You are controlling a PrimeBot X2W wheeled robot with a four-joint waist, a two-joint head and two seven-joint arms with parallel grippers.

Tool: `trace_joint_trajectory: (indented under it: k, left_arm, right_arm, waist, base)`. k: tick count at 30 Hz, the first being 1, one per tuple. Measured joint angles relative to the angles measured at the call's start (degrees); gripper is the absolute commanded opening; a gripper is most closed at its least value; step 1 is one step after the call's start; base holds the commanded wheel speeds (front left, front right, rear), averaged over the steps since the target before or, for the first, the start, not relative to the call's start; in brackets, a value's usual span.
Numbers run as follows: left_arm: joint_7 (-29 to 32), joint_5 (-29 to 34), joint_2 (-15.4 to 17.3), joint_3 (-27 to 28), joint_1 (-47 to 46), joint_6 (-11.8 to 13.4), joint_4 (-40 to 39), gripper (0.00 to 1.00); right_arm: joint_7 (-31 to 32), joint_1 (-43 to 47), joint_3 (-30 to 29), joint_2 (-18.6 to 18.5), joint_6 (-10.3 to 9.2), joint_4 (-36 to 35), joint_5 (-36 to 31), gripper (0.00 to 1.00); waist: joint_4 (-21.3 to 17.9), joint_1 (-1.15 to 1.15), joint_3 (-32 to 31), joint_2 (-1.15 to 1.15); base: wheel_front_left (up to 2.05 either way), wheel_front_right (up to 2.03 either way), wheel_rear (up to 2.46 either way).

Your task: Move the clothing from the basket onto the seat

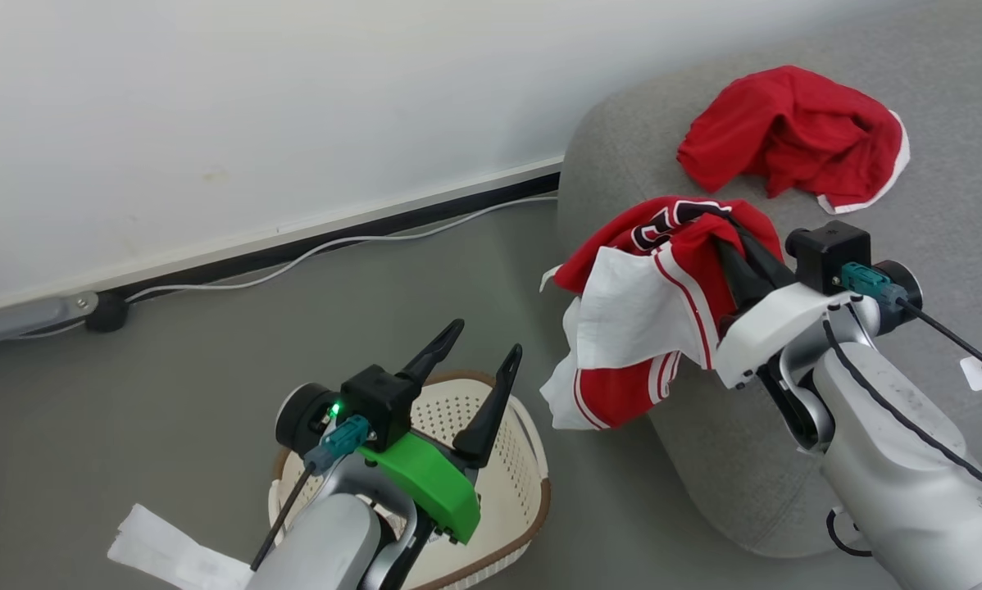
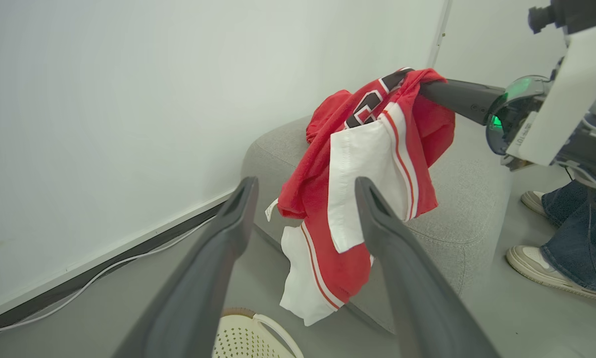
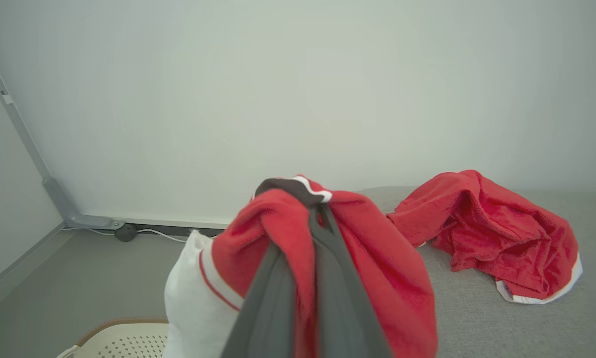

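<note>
The right gripper [image 1: 733,246] clamps a thin red jersey [image 1: 647,311] with white striped panels. Its limp folds hang beneath the fingers, seemingly brushing the rounded edge of the grey sofa [image 1: 934,229]. Beyond its tips, a crumpled red garment [image 1: 794,135] lies on the cushion. The left gripper [image 1: 486,338] stands spread above the perforated cream basket [image 1: 532,483].

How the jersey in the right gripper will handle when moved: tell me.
Likely floppy: the jersey hangs in folds from the right gripper. Probably light: one pinch carries it all. Released here, it may slip off the sofa, since most dangles past the edge.
</note>
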Motion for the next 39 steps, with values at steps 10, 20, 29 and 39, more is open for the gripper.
trace_joint_trajectory:
  k: [10,20,29,39]
  left_arm:
    - [-0.19,0.04,-0.13,-1.1,1.3,0.04,-0.52,1.0]
    - [-0.14,0.48,-0.66,-3.41,1.32,0.04,-1.75,1.0]
    - [0.64,1.81,-0.65,-3.24,1.13,0.55,-3.71,1.0]
    - [2.2,3.34,-0.2,-3.09,-2.0,0.67,-6.22,1.0]
  right_arm:
    - [-0.15,1.63,-1.81,-2.38,-0.73,-3.08,0.18,0.0]
    - [-0.15,2.7,-4.81,-4.81,-0.83,-6.76,1.13,0.0]
    - [-0.18,-4.73,-7.43,-6.02,-0.73,-12.38,1.44,0.0]
    - [1.53,-19.65,-13.44,-9.78,-1.36,-14.06,2.01,0.0]
  waist:
    - [-6.55,0.0,-0.07,0.0]
    - [-9.26,0.0,2.19,0.0]
    - [-7.61,0.0,6.4,0.0]
    - [-4.95,0.0,12.44,0.0]
  base:
    - [0.0,0.0,0.0]
    - [0.0,0.0,0.0]
    - [0.0,0.0,0.0]
    - [0.0,0.0,0.0]
